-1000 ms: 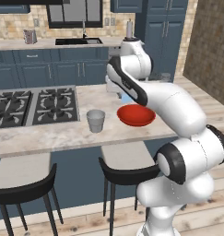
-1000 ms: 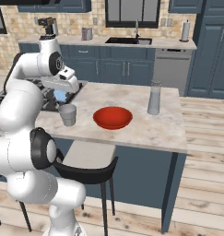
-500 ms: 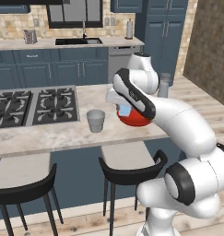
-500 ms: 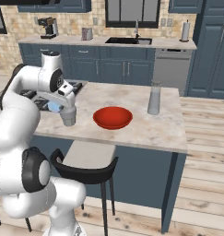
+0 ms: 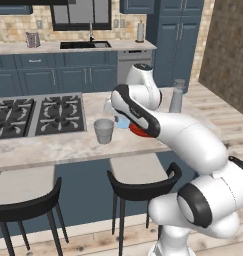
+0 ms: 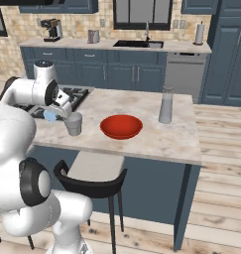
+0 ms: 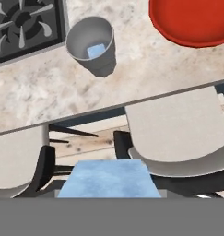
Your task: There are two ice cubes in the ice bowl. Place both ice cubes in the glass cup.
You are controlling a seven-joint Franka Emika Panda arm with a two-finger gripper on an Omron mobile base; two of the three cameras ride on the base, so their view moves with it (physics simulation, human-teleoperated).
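My hand (image 6: 51, 116) pinches a small pale-blue translucent ice cube (image 7: 109, 179), likely slick and light, held by flat faces, at 6 o'clock of the grey translucent tapered cup (image 7: 91, 44).

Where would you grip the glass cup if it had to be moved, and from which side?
Probably pinch one wall of the glass cup at the rim, coming straight down from above. It stands upright with an open top and no handle, so the rim is exposed all round. Choose a stretch of wall away from the ice cube lying inside.
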